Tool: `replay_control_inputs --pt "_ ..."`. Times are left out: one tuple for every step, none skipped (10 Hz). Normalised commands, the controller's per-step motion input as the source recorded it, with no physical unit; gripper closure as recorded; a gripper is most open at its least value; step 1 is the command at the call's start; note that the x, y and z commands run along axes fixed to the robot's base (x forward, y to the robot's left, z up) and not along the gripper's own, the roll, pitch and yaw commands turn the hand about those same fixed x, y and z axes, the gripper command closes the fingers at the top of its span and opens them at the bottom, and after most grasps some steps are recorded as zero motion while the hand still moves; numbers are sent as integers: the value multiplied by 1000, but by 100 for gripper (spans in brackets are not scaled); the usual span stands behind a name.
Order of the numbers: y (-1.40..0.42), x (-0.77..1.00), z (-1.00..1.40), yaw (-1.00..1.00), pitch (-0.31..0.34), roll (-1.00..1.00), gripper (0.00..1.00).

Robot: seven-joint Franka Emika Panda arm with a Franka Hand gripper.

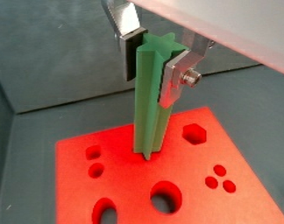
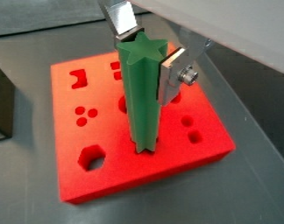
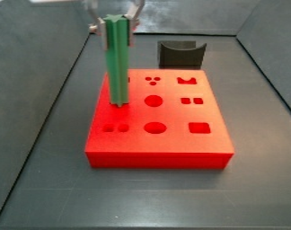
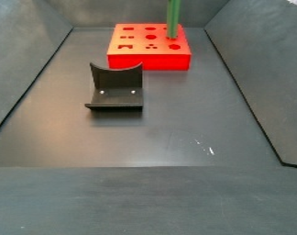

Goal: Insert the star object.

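The star object [image 1: 149,105] is a long green peg with a star-shaped end. It stands upright and is held near its top between the fingers of my gripper [image 1: 154,63], which is shut on it. It also shows in a wrist view [image 2: 142,96] with the gripper [image 2: 145,54]. Its lower end meets the top face of the red block [image 1: 115,144], also seen in a wrist view [image 2: 180,153], at a small dark opening; how deep it sits I cannot tell. In a side view the peg [image 3: 117,63] stands over the block's left part [image 3: 172,144]. It also shows in a side view [image 4: 173,18].
The red block [image 4: 148,57] has several shaped holes, round, square and hexagonal. The dark fixture [image 4: 115,89] stands on the grey floor apart from the block; it also shows in a side view [image 3: 180,52]. Sloping dark walls enclose the floor.
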Motion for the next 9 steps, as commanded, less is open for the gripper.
replay_control_inputs --pt "0 0 0 -111 -19 -13 100" --pt "-137 77 0 -80 0 0 100" --pt "-129 60 0 -91 0 0 100" --pt "-51 43 0 0 0 0 100" --pt "-9 123 -31 0 0 -7 100" --pt "-60 0 -634 -40 -156 0 100" --pt "-91 0 -840 -34 -190 56 100" --pt "-120 26 -860 -49 -169 111 100" --pt "-109 0 -891 -57 -146 131 100"
